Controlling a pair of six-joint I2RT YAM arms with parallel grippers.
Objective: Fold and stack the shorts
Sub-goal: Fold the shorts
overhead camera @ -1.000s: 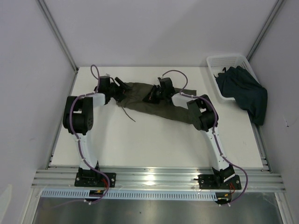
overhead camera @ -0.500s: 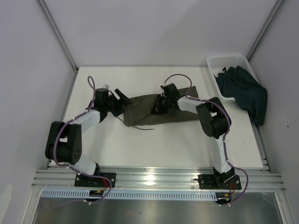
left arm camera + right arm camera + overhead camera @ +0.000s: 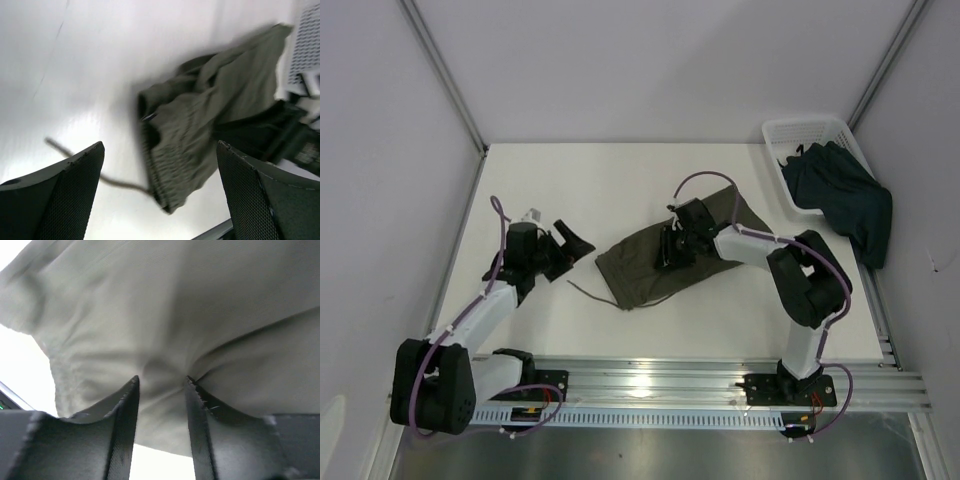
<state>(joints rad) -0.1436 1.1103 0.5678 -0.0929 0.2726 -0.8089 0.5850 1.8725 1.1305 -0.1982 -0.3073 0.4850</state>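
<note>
The olive-green shorts [image 3: 645,265] lie folded in a slanted strip at the table's middle, a drawstring [image 3: 584,290] trailing off their left end. My left gripper [image 3: 572,244] hovers wide open just left of them, holding nothing. In the left wrist view the shorts [image 3: 200,130] lie beyond the spread fingers [image 3: 75,190]. My right gripper [image 3: 669,249] rests on the middle of the shorts. Its jaws [image 3: 162,381] stand a little apart, with puckered olive cloth [image 3: 150,305] against the tips. The dark navy-teal shorts [image 3: 840,195] hang over the basket.
A white mesh basket [image 3: 807,130] stands at the back right corner, with the dark shorts spilling over its right side. Grey walls close in on the left, back and right. An aluminium rail [image 3: 650,380] runs along the near edge.
The olive shorts were drawn toward the front and turned to a new slant. My left gripper opened wider and moved up and toward the front. My right jaws went from shut to slightly parted.
</note>
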